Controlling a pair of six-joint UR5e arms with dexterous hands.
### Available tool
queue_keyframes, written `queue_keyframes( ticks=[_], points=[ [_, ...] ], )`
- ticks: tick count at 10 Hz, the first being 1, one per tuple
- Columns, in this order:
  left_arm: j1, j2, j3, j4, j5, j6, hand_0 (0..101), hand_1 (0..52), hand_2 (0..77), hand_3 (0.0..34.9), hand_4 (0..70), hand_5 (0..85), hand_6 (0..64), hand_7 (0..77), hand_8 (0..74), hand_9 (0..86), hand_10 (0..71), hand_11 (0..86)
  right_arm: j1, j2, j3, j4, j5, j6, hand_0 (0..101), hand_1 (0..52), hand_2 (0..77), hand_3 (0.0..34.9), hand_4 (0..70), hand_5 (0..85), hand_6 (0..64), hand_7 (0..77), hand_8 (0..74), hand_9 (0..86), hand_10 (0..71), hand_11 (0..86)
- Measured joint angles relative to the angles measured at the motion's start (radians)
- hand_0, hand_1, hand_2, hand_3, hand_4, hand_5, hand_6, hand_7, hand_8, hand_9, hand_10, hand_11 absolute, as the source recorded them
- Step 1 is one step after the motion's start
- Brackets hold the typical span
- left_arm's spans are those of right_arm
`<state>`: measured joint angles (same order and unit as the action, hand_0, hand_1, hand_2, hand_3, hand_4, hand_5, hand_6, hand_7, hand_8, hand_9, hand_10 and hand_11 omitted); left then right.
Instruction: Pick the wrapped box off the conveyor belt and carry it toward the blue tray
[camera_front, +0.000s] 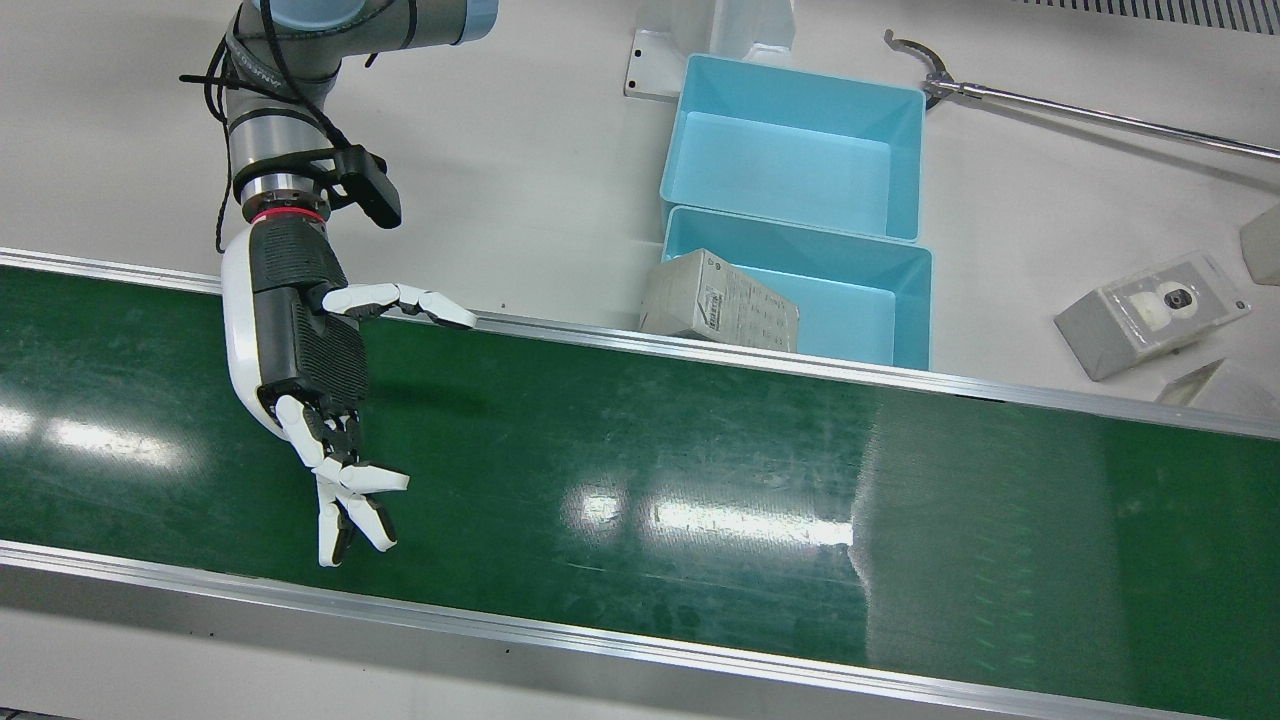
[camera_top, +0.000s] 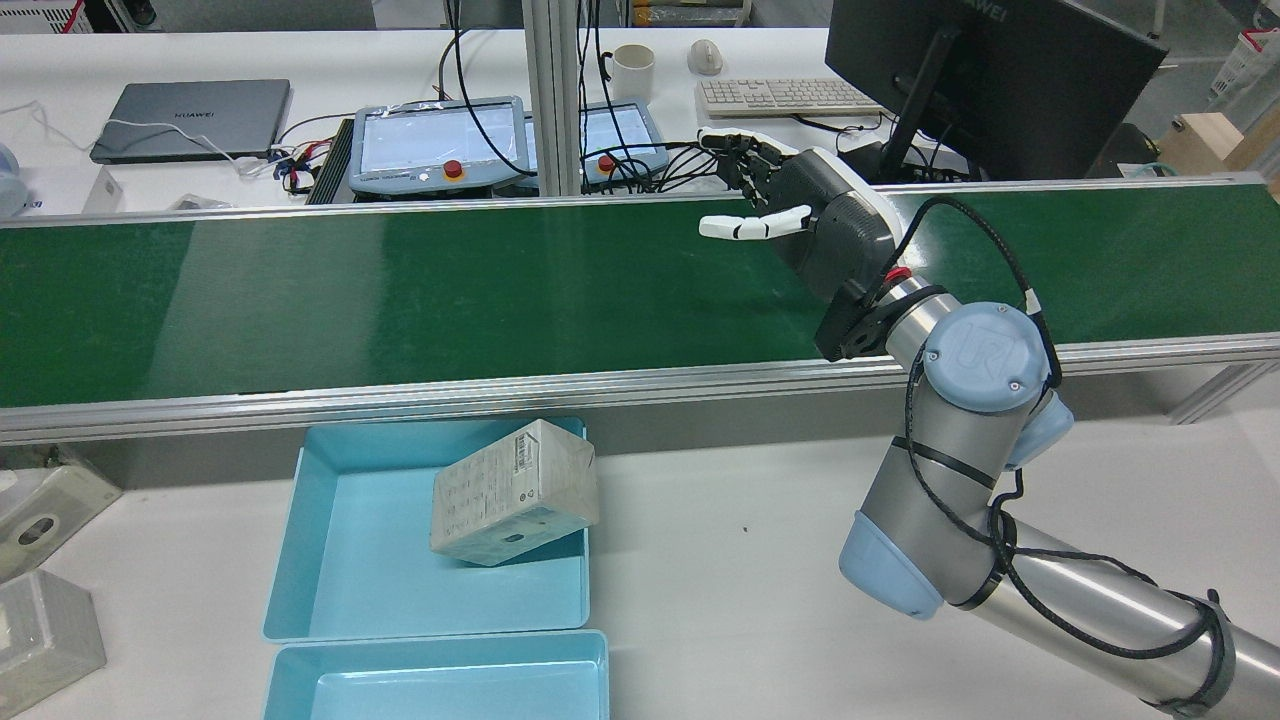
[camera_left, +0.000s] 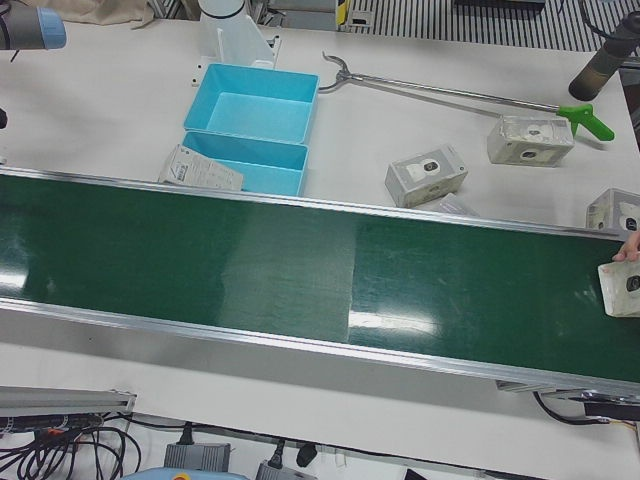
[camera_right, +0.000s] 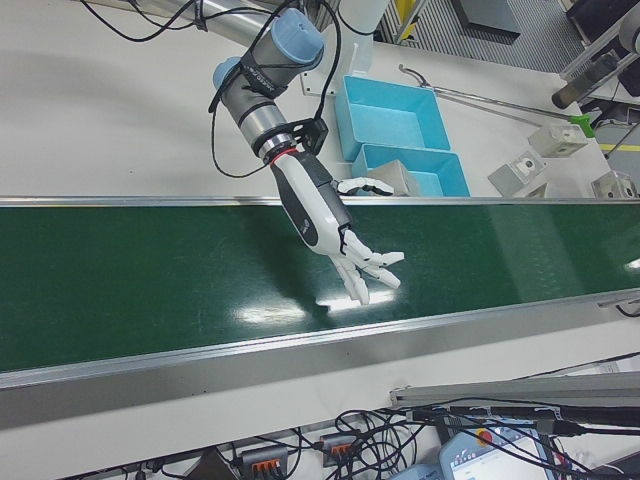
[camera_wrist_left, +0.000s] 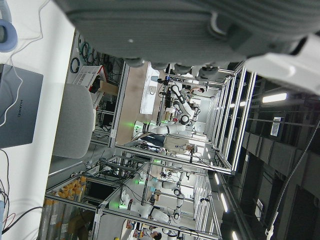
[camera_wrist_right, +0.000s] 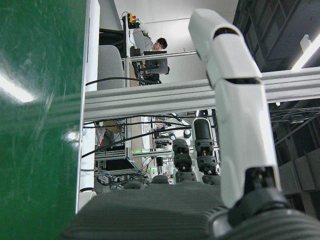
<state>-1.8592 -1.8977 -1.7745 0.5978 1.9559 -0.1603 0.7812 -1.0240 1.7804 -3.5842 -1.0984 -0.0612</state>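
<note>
The wrapped box (camera_front: 720, 300), grey-white with a printed label, rests tilted on the belt-side corner of the nearer blue tray (camera_front: 905, 300), partly inside it. It also shows in the rear view (camera_top: 515, 490) and the left-front view (camera_left: 200, 168). My right hand (camera_front: 300, 350) is open and empty, with its fingers spread above the green conveyor belt (camera_front: 700, 450), well away from the box; it also shows in the rear view (camera_top: 810, 215) and the right-front view (camera_right: 325, 215). My left hand (camera_wrist_left: 200, 25) shows only in its own view, with nothing in it.
A second blue tray (camera_front: 790, 145) stands behind the first. Other wrapped boxes (camera_left: 427, 175) and a long grabber tool (camera_front: 1100, 115) lie on the table. Another wrapped box (camera_left: 625, 290) sits at the belt's far end by a person's hand.
</note>
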Motion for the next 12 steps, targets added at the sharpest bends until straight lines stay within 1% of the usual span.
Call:
queue_keyframes(
  ticks=[1,2,3,4,5,6,7,8,10,11,12],
  points=[
    [0.0,0.0,0.0,0.0,0.0,0.0,0,0.0,1.1,0.0,0.0,1.1,0.5,0.0,0.5,0.5,0.5,0.5,0.0,0.0,0.0,0.0,0.0,0.0,52,21.3,20.7,0.5,12.5,28.4,5.5,6.0,0.0,2.2,0.0,0.5],
    [0.0,0.0,0.0,0.0,0.0,0.0,0,0.0,0.5,0.0,0.0,1.1,0.5,0.5,0.5,0.5,0.5,0.5,0.0,0.001,-0.001,0.0,0.0,0.0,52,18.0,19.6,0.5,12.5,28.4,5.5,6.0,0.0,2.2,0.0,0.5],
    [0.0,0.0,0.0,0.0,0.0,0.0,0,0.0,0.5,0.0,0.0,1.1,0.5,0.5,0.5,0.5,0.5,0.5,0.0,0.001,-0.001,0.0,0.001,0.001,52,20.2,18.5,0.4,11.5,26.7,5.5,6.0,0.0,2.2,0.0,0.5],
    [0.0,0.0,0.0,0.0,0.0,0.0,0,0.0,1.1,0.0,0.0,1.1,0.5,0.5,0.5,0.0,0.5,0.5,0.0,0.001,-0.001,0.003,0.001,0.002,52,20.2,18.5,0.4,11.5,26.7,5.5,6.0,0.0,2.2,0.0,0.5],
    [0.0,0.0,0.0,0.0,0.0,0.0,0,0.0,1.1,0.0,0.0,1.1,0.5,0.5,0.5,0.0,0.5,0.5,0.0,0.001,-0.002,0.015,0.001,0.002,50,15.8,15.3,0.4,9.8,24.0,4.9,6.0,1.1,3.8,0.0,0.5],
    [0.0,0.0,0.0,0.0,0.0,0.0,0,0.0,0.5,0.0,0.0,1.1,0.5,0.0,0.5,0.0,0.5,0.5,0.0,0.001,-0.011,0.044,0.0,0.004,50,15.8,15.3,0.4,9.8,24.0,4.9,6.0,1.1,3.8,0.0,0.5],
    [0.0,0.0,0.0,0.0,0.0,0.0,0,0.0,0.5,0.0,0.0,1.1,0.5,0.0,0.5,0.0,0.5,0.5,0.0,0.0,-0.027,0.086,-0.004,0.008,49,15.8,13.6,0.3,10.4,24.0,6.5,6.0,1.1,3.3,0.0,0.5],
    [0.0,0.0,0.0,0.0,0.0,0.0,0,0.0,0.5,0.0,0.0,1.1,0.5,0.0,0.5,0.0,0.5,0.5,0.0,0.001,-0.039,0.114,-0.007,0.01,49,16.4,12.0,0.2,13.6,25.1,6.5,7.1,1.1,3.3,0.0,0.5],
    [0.0,0.0,0.0,0.0,0.0,0.0,0,0.0,1.1,0.0,0.0,1.1,0.5,0.5,0.5,0.0,0.5,0.5,0.0,0.0,-0.05,0.136,-0.011,0.012,49,16.4,10.9,0.4,13.6,25.1,7.1,7.1,1.1,3.8,0.0,0.5],
    [0.0,0.0,0.0,0.0,0.0,0.0,0,0.0,0.5,0.0,0.0,1.1,0.5,0.5,0.5,0.0,0.5,0.5,-0.001,0.0,-0.052,0.139,-0.012,0.011,50,16.4,10.4,0.4,10.9,25.1,7.1,7.1,1.1,3.8,0.0,0.5],
    [0.0,0.0,0.0,0.0,0.0,0.0,0,0.0,1.1,0.0,0.0,1.1,0.5,0.5,0.5,0.0,0.0,0.5,-0.004,0.0,-0.054,0.14,-0.013,0.009,50,16.4,10.4,0.4,10.9,25.1,7.1,7.1,1.1,3.8,0.0,0.5]
  ],
)
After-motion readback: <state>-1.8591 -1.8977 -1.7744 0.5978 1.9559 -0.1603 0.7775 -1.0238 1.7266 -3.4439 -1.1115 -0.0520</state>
